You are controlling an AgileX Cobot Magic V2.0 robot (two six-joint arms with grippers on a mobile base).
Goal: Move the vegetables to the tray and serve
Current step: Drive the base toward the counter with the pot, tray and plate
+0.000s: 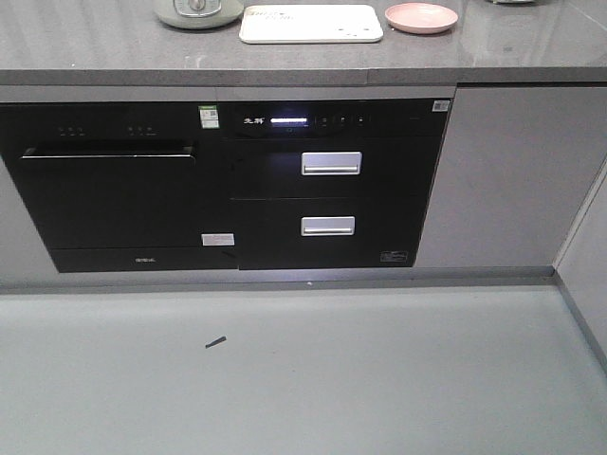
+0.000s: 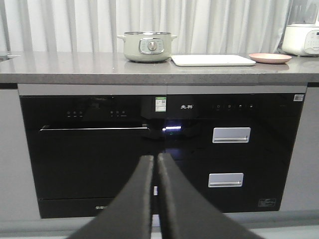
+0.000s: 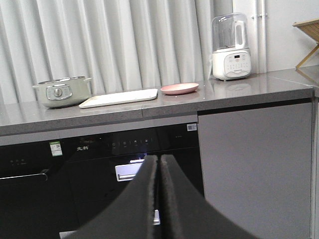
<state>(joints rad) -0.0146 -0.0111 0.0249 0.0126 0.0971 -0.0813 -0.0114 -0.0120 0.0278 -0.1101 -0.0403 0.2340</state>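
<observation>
The cream-white tray (image 1: 311,24) lies flat on the grey counter, between a pale green pot and a round pink plate; it also shows as the tray (image 2: 213,60) and the tray (image 3: 119,97) in the wrist views. No vegetables show in any view, and nothing green lies on the pink plate or the tray. My left gripper (image 2: 155,157) is shut with nothing between its dark fingers, held well back from the counter and facing the black appliance fronts. My right gripper (image 3: 158,157) is likewise shut and empty, below counter height.
A pale green electric pot (image 2: 147,47) stands left of the tray and the pink plate (image 1: 421,16) right of it. A white blender (image 3: 230,47) is at the far right of the counter (image 3: 239,92). Black built-in appliances with silver drawer handles (image 1: 331,163) sit under the counter. A small dark scrap (image 1: 216,342) lies on the grey floor.
</observation>
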